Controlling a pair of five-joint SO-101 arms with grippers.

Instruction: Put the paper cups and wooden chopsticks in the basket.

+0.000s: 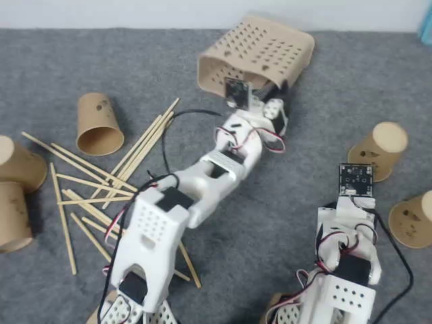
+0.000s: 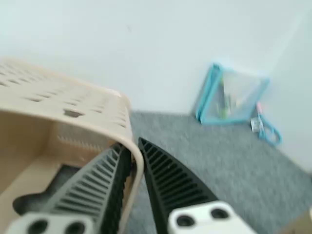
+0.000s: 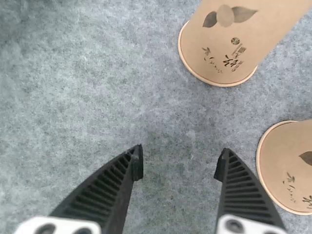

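Basket [image 1: 260,54] lies tipped on its side at the far end of the grey tabletop [image 1: 135,61], with its open mouth turned back toward my two arms. My left arm stretches out across the tabletop to it. On the left wrist feed I see the left pincer [image 2: 130,146] pinching the basket by its rim, with one ribbed finger [image 2: 92,190] inside the perforated wall and the other outside it.

The right pincer [image 3: 181,158] hangs over bare grey surface with its fingers spread well apart, and nothing lies between them. Just past its tips two paper cups stand mouth-down, one [image 3: 234,39] ahead and one [image 3: 287,165] off to the side. They are near each other but apart.

From the high camera, a third paper cup [image 1: 98,125] lies on its side to the left of my left arm. Two more [image 1: 17,162] [image 1: 13,216] sit just beside each other at the left edge. The wooden chopsticks [image 1: 101,182] are strewn criss-cross between those cups and the left arm, and a few run underneath the arm near its base.

Beyond the basket, a clear pouch with blue edging [image 2: 229,97] leans against the white wall.
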